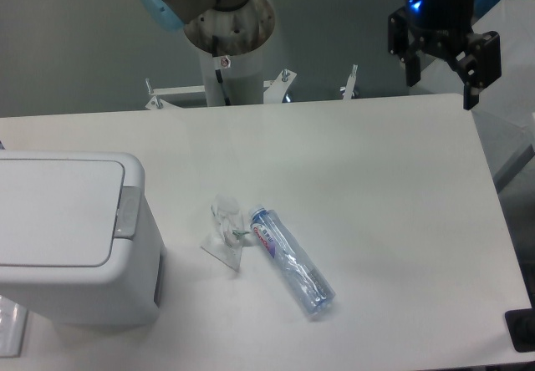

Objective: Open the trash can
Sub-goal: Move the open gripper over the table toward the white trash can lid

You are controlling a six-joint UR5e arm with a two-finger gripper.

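Note:
The trash can (75,246) is a large boxy white bin at the left front of the table. Its flat lid (54,212) lies closed, and a grey push tab (128,212) sits on its right side. My gripper (441,93) hangs at the far right rear, over the table's back edge and well away from the bin. The two black fingers (412,72) stand apart with nothing between them, so it is open.
A clear plastic bottle (290,260) with a blue label lies on its side near the table's middle front. A crumpled clear wrapper (226,233) lies just left of it. The arm's base column (227,45) stands behind the table. The table's right edge (501,221) runs close by.

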